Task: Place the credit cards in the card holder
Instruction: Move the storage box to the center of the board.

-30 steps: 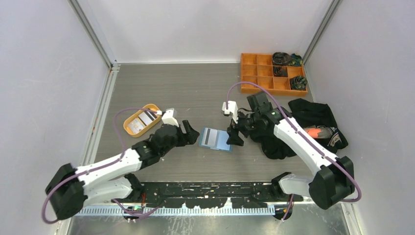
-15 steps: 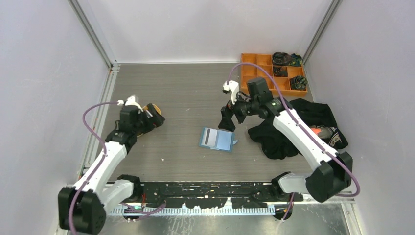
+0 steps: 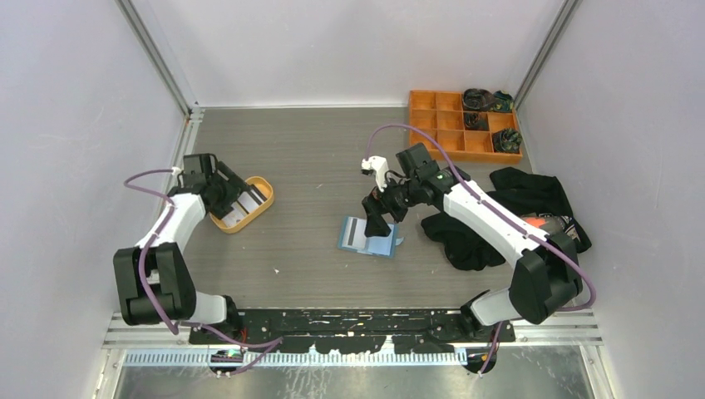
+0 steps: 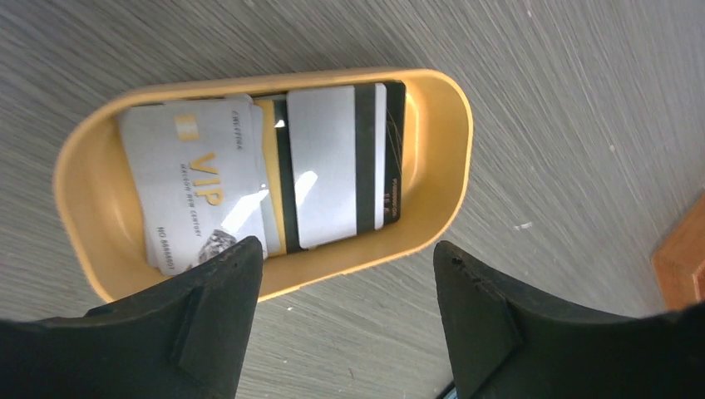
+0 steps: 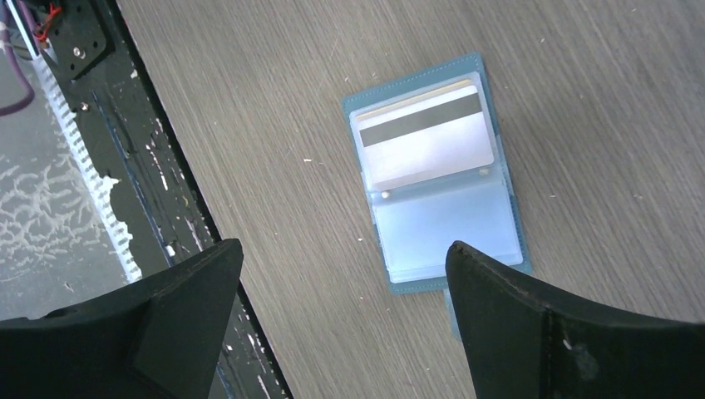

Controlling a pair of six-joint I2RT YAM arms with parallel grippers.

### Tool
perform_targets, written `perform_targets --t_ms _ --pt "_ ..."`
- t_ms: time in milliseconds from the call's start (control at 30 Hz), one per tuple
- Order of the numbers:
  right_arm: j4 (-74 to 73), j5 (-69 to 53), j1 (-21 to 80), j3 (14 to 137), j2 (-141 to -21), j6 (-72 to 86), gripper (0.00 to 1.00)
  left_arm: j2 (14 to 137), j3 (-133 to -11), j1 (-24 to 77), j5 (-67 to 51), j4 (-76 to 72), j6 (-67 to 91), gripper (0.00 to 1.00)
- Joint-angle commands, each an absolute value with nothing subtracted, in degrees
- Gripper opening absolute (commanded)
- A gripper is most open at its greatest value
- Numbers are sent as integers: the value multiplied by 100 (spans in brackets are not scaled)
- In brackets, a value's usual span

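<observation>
The card holder (image 5: 441, 179) lies opened flat near the middle of the table (image 3: 316, 150), slightly closer to the near edge than to the far one. A striped card (image 5: 424, 137) already sits in one clear pocket. The pocket beside it looks vacant (though glare on the plastic makes that uncertain).

The remaining credit cards (image 4: 332, 166) are stacked, overlapping, in the orange oval tray (image 4: 461, 141), which is close to the table's left edge and well apart from the holder. A white one is printed VIP, and a grey one and a black one each carry a dark stripe.

The left gripper (image 4: 345, 258) hangs over the tray with its fingers spread and nothing between them. The right gripper (image 5: 342, 249) hovers above the holder, likewise released and empty.

At the far right corner is an orange compartment box (image 3: 461, 125), and a black cloth (image 3: 532, 195) lies bunched along the right edge. Neither plays a part here.

The step in hand appears to be fetching the next card. That calls for the left fingers to drop into the tray and pinch a single card by its edge. This is tricky because the cards lie flat and overlap. The right gripper probably needs to pin the holder down before the card is slid into the free pocket.
</observation>
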State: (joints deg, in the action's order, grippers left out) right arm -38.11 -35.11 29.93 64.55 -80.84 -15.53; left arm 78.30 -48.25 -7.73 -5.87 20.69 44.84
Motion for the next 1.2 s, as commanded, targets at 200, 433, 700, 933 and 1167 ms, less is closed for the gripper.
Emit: perform_targets --t_ms 200,433,700,933,1167 --pt "-3799 -3308 3074 6678 -8157 -1673 97 8892 -6264 -179 1330 3727 4815 79" --pt "-3807 -3228 3075 6662 -8149 -1704 98 9613 -6891 135 1422 3905 4786 81" --pt "-3814 -3199 3076 6658 -8145 -1740 98 10493 -7756 353 1617 4639 4733 84" --pt "-3823 -3203 3072 6655 -8154 -1744 98 10887 -7905 350 1634 4616 4613 85" --pt "-3832 -3247 3076 6662 -8187 -1740 98 11271 -8082 354 1549 4575 4465 79"
